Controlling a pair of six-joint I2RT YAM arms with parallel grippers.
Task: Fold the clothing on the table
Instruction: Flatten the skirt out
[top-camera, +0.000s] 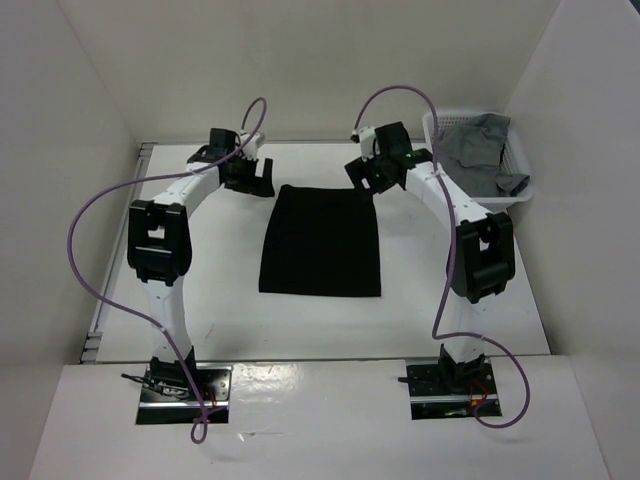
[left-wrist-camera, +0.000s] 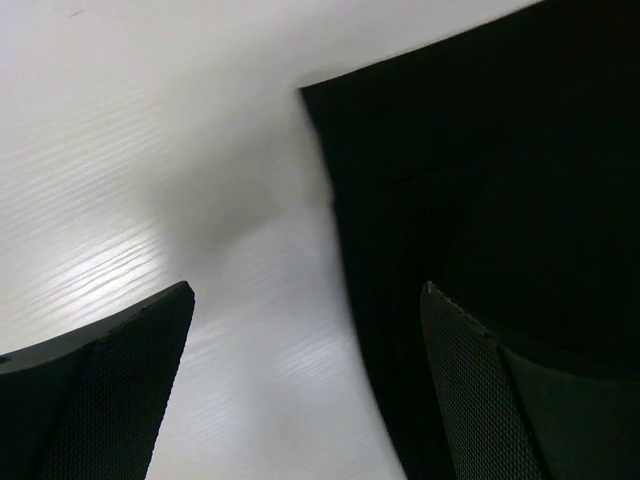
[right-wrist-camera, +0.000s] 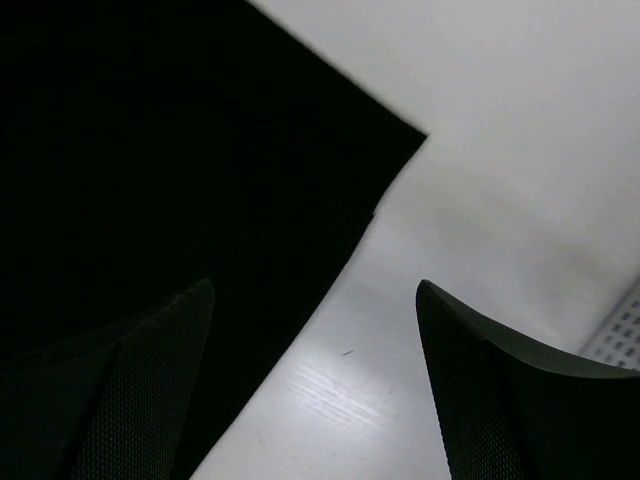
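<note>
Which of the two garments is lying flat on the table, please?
The black garment, spread flat on the table; the grey one sits crumpled in the basket at the far right.

White walls (top-camera: 300, 60) are enclosing table (top-camera: 230, 300) on 3 sides; white basket (top-camera: 505, 203) w/ grey garment (top-camera: 478, 145) is sitting at far-R corner.

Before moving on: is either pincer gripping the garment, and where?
Nothing held: left pincer and right pincer hang open over far corners of the clothing.
</note>
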